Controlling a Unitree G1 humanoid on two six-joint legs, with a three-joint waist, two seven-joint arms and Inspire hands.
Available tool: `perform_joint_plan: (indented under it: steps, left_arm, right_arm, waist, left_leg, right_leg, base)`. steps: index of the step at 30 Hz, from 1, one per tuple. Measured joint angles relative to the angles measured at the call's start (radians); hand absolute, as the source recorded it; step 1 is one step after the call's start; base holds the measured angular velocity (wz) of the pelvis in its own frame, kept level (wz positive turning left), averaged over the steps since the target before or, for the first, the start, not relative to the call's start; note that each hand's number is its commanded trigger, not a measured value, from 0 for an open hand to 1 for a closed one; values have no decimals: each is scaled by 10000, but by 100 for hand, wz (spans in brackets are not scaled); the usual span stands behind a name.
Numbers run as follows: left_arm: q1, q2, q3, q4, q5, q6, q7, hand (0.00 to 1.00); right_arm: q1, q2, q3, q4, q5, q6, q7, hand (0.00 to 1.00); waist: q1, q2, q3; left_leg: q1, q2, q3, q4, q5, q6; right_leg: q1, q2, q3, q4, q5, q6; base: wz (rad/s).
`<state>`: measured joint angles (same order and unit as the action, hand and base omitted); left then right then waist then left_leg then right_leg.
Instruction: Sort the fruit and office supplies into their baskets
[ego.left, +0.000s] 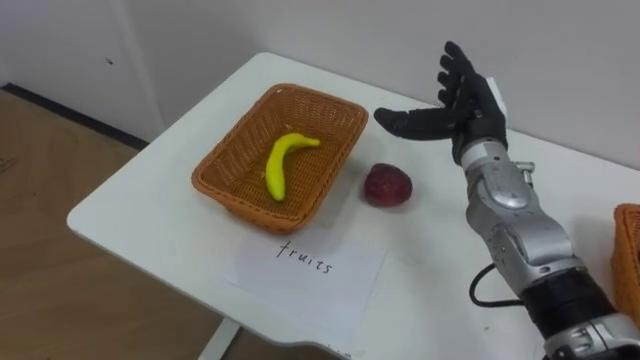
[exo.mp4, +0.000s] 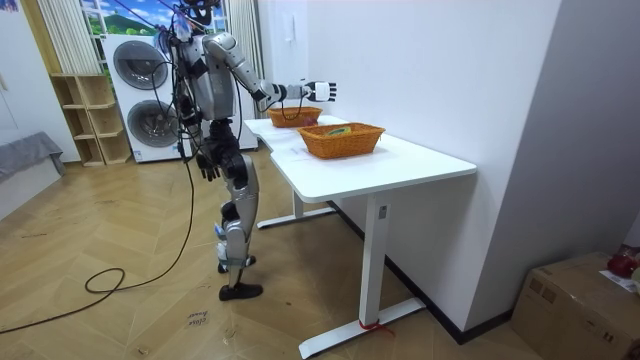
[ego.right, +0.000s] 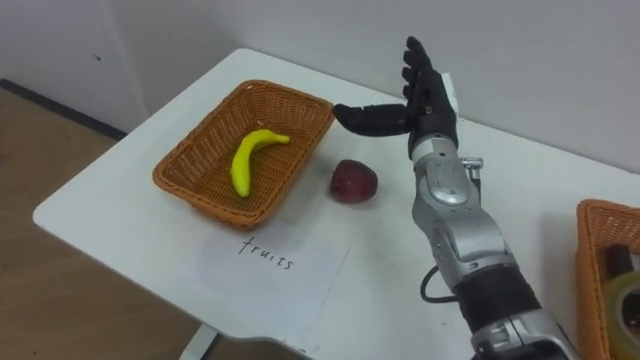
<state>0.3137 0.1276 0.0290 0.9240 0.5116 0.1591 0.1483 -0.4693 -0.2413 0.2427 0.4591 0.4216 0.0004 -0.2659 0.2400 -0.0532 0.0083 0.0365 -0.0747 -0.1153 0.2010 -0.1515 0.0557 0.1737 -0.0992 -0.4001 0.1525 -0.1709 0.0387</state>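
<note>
In the left eye view a wicker basket (ego.left: 240, 205) sits on the white surface (ego.left: 140, 210) with a banana (ego.left: 281, 163) lying inside it. A sheet of paper (ego.left: 310, 270) with handwriting lies in front of the basket. A dark red fruit (ego.left: 387, 185) rests on the surface just beside the basket's right wall, outside it. The right robot hand (ego.left: 462, 100) is raised beyond that fruit, open and empty, its thumb pointing toward the basket

In the room view the robot stands at the surface's side, right arm stretched over it. The left robot hand (exo.mp4: 208, 165) hangs by its hip; it is open

In the right eye view a second basket (ego.right: 590, 280) shows at the right edge, a pale roll (ego.right: 622, 265) inside it
</note>
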Motion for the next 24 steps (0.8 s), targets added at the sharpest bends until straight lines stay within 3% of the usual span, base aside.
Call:
perform_joint_plan:
  steps: [15, 24]
  left_arm:
    - [11, -3, -9, -14, -7, -56, -24, 0]
    - [-1, -5, 3, 12, -60, -97, -140, 0]
  right_arm:
    - [799, 2, 30, 58, -56, 0, 403, 0]
    - [1132, 11, 126, 799, -1501, 1, 880, 0]
  waist:
    - [91, 6, 0]
    - [127, -30, -23]
  left_leg:
    - [-113, -3, 28, -21, 1, 2]
    - [-123, 4, 44, -5, 1, 2]
  right_leg:
    - [-146, -5, 13, 6, 1, 1]
    - [-172, -2, 17, 4, -1, 3]
  base:
    - [0]
    - [0]
